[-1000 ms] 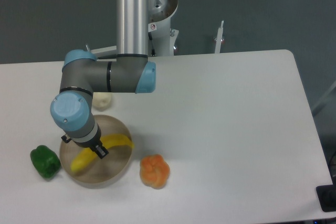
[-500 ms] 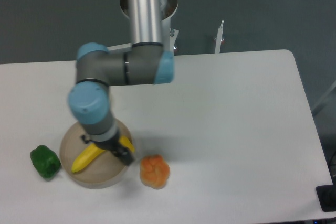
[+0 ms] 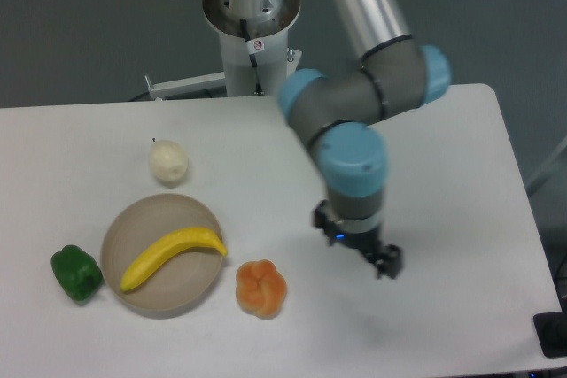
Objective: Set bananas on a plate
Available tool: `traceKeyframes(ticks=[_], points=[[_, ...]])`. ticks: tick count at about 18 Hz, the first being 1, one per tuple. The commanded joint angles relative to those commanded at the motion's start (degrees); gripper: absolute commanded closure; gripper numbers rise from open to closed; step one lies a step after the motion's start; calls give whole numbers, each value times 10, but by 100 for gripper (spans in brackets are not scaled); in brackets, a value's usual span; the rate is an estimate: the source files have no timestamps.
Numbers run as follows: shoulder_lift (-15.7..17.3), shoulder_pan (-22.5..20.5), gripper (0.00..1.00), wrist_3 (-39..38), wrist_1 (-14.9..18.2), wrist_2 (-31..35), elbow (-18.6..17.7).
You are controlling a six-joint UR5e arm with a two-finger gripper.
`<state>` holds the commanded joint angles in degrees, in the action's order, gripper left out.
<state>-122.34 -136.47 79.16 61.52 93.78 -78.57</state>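
A bright yellow curved banana (image 3: 171,253) lies across the round beige-tan plate (image 3: 161,303) at the front left of the white table. It rests inside the rim, its right end near the plate's right edge. My gripper (image 3: 365,252) is far to the right of the plate, raised over the bare table, with nothing in it. Its fingers point down and away from the camera, and the wrist hides the gap between them.
An orange lobed fruit (image 3: 260,289) sits just right of the plate. A green pepper (image 3: 76,273) sits at its left. A cream-white round fruit (image 3: 168,163) lies behind the plate. The robot base (image 3: 248,24) stands at the table's back edge.
The gripper has left the banana on the plate and swung far to the right across the table. The banana now lies uncovered on the plate.
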Motion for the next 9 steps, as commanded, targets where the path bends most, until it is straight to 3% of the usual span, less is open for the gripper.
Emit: traceKeyframes(ticks=[3, 9], points=[[-26, -46, 0, 78, 4, -1, 4], [-38, -42, 0, 88, 0, 0, 3]])
